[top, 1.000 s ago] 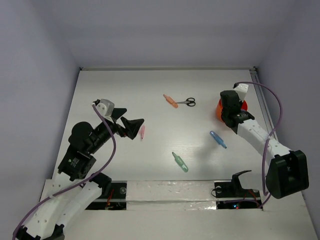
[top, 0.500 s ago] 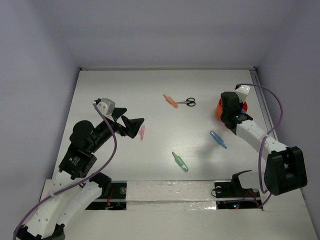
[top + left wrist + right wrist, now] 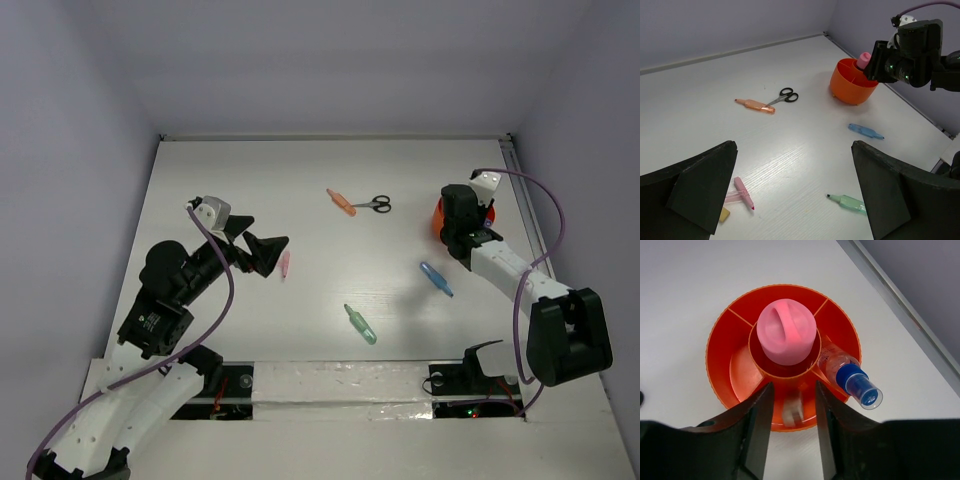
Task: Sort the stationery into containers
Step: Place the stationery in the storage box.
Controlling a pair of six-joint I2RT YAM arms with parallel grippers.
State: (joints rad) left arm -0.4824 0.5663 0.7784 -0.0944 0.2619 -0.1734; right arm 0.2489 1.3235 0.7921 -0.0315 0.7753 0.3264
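With the right wrist's view, the orange bowl is shown to be divided: a round middle well is ringed by outer compartments. The pink eraser is stood in the middle well. The blue-capped bottle is laid in an outer compartment on the side toward the metal rail, its cap jutting over the rim. The right pincer is held above the bowl's near rim, jaws a little apart and nothing gripped. A pale blur is seen in the compartment below the gap; what it is cannot be told. From above, this interior is mostly covered by the right arm.

By the left wrist's view, a yellow eraser is shown just beside the pink marker; from above it cannot be made out. The left pincer is spread wide and empty. Outside the bowl, scattered on the tabletop, are seen the orange marker with the scissors just beside it, the blue marker and the green marker.

The tabletop is white with faint wood grain and is enclosed by pale lilac walls; the rail is set along its right edge.
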